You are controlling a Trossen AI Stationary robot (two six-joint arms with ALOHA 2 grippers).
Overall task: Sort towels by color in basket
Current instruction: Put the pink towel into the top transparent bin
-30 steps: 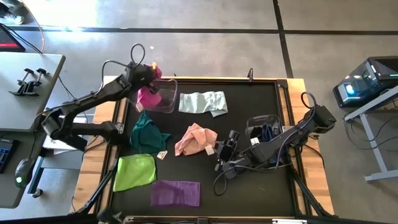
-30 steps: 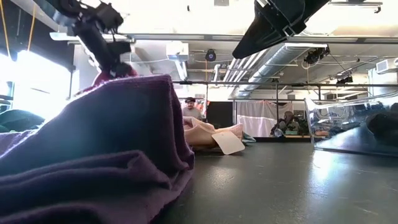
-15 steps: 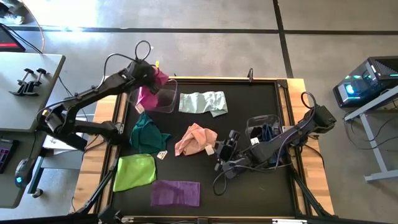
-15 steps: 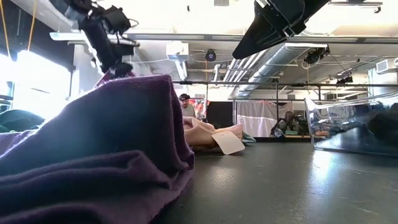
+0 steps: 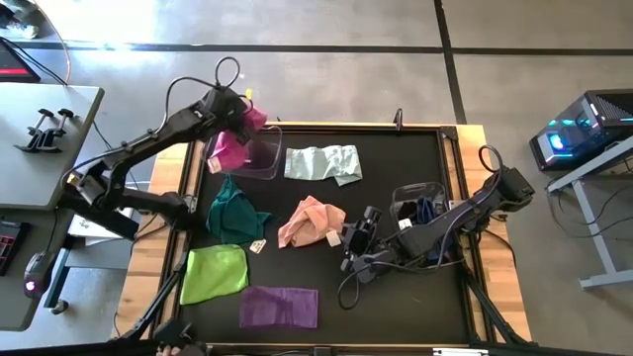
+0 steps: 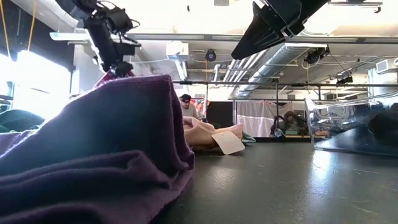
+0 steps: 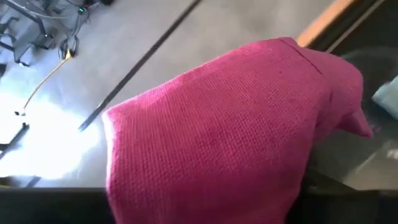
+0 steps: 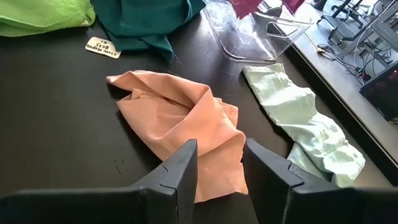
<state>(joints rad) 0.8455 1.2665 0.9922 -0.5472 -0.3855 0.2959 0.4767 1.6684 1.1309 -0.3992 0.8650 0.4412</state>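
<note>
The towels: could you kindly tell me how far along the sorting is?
Done: a dark towel lies in the right clear bin. In hand: the left gripper is at the left clear bin with the magenta towel; whether released, I cannot tell. The open right gripper hovers at the peach towel. Left: it, the mint towel, teal towel, lime towel and purple towel lie on the mat.

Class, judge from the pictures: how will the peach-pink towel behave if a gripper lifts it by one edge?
The peach-pink towel lies crumpled in soft folds, so it will probably droop limply. It looks thin, likely light. Its smooth surface may slip rather than grip.
</note>
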